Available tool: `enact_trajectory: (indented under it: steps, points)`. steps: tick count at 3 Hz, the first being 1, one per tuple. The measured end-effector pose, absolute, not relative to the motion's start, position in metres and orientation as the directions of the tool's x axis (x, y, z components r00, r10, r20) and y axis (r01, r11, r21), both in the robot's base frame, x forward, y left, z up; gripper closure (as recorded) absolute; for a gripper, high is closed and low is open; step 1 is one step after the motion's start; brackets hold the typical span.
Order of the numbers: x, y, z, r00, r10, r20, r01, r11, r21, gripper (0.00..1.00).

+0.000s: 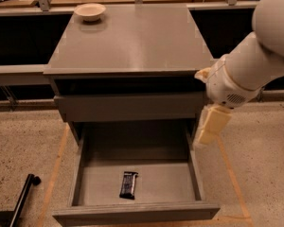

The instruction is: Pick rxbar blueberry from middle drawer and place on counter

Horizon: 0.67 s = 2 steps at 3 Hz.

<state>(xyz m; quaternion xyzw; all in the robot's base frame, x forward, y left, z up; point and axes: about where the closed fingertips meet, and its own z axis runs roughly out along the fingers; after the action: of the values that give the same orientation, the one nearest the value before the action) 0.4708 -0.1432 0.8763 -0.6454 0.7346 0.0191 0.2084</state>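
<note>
The rxbar blueberry (128, 184), a small dark bar with pale lettering, lies flat on the floor of the open middle drawer (137, 211), near its front and a little left of centre. The counter (132, 37) is the glossy grey top of the cabinet. My gripper (211, 125) hangs pointing down from the white arm (255, 65) at the right. It is beside the cabinet's right front corner, above the drawer's right wall. It is well above and to the right of the bar, and nothing shows in it.
A beige bowl (90, 11) stands at the counter's back left corner. A shallower grey drawer front (128, 107) sits shut above the open one. A black rod (22, 197) lies on the speckled floor at the lower left. Orange tape lines flank the cabinet.
</note>
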Motion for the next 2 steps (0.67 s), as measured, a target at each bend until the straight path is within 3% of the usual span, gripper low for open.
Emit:
enact_trajectory:
  steps: [1, 2]
  points:
    - [0.479, -0.140, 0.876, -0.076, -0.937, -0.342, -0.947, 0.175, -0.269, 0.00]
    - [0.477, -0.143, 0.855, -0.122, -0.937, -0.327, -0.955, 0.201, -0.219, 0.00]
